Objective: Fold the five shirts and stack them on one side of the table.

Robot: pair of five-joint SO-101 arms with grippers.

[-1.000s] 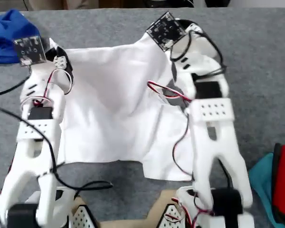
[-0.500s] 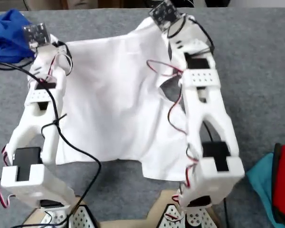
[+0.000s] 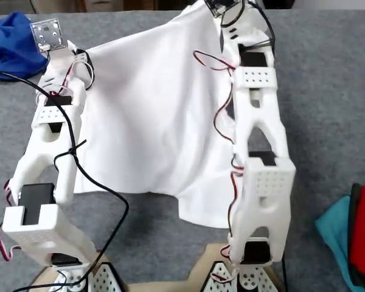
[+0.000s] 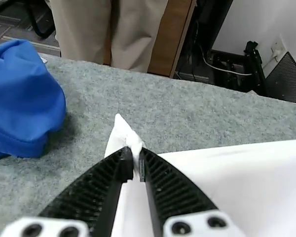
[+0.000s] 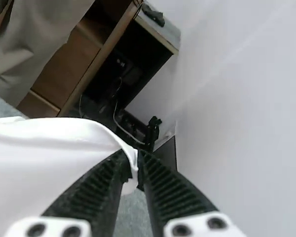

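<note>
The weak point is the pinch itself. Each pincer has only a thin fold of the large white fabric shirt (image 3: pixel 152 115) at one corner. Much of the cloth's weight hangs or drags from those two points, so a quick pull could, I judge, slide a corner free and drop the shirt in a heap.

The corners also sit unevenly. The right one, at 12 o'clock over the grey carpet-like table (image 3: pixel 328 91), is raised well off the surface. The left one, at about 10 o'clock, sits lower, but still well above the table. Carried over like that, the fold would likely land skewed.

The shirt's edge lies against the right arm, beside its loose red wires (image 3: pixel 208 61), and the cloth could snag there. The crumpled blue shirt (image 3: pixel 12 48), also at 10 o'clock, is near the left corner and could be caught and dragged along.

The left pincer (image 4: pixel 133 160) is closed down to a sliver. Its black ridged fingers (image 4: pixel 103 182) have only the cloth's thickness between them, and a small white tip pokes out past them. The right pincer (image 5: pixel 134 163) is clamped just as narrowly on a hem, with the fabric draping away to one side.

The white shirt spreads from the table's centre toward 12 o'clock, and its near hem rests on the table at about 6 o'clock. Red and teal garments (image 3: pixel 356 234), probably more of the shirts, lie at 4 o'clock by the table's edge, well apart from it.
</note>
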